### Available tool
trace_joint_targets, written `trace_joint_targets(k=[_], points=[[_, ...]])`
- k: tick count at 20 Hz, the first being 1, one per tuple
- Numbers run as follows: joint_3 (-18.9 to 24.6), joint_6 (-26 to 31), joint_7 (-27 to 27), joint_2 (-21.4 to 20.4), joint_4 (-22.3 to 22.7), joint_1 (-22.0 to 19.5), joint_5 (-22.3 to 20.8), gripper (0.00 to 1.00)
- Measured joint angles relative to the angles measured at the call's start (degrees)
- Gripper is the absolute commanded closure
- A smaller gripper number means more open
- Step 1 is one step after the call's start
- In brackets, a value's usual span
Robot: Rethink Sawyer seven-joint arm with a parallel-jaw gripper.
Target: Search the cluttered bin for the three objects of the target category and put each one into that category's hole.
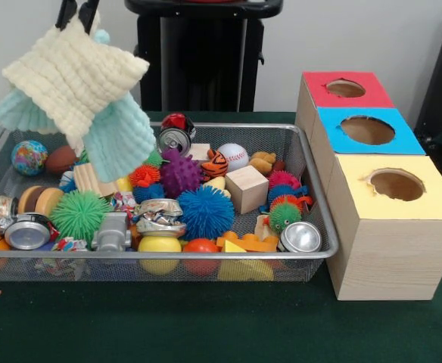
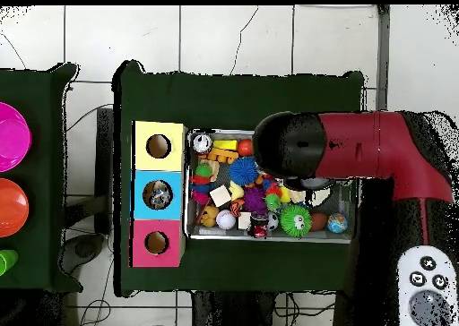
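Washcloths (image 1: 77,91), 2 knitted, cream over mint, hung limp at upper left above the wire bin (image 1: 312,189), gripper (image 1: 77,13) clamped on their top corner. Judged light, soft, floppy; a bunched corner grips best.

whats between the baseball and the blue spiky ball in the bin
In the front view a plain wooden cube sits between the baseball and the blue spiky ball.

The arm (image 2: 359,148) is glossy red with a rounded black end cap (its joint housing, probably); above the jaws, the gripper (image 1: 78,13) shows thin black fingers (image 1: 66,13).
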Motion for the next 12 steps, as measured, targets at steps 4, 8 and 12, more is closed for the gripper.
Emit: trace_joint_targets(k=[4,8,12], points=[[0.02,-0.08,0.0,-2.12,2.17,-0.54,1.79,1.0],[0.0,-2.37,0.0,-5.51,7.11,-1.45,4.56,1.0],[-0.01,-7.42,0.0,-7.73,11.99,-2.2,5.98,1.0]])
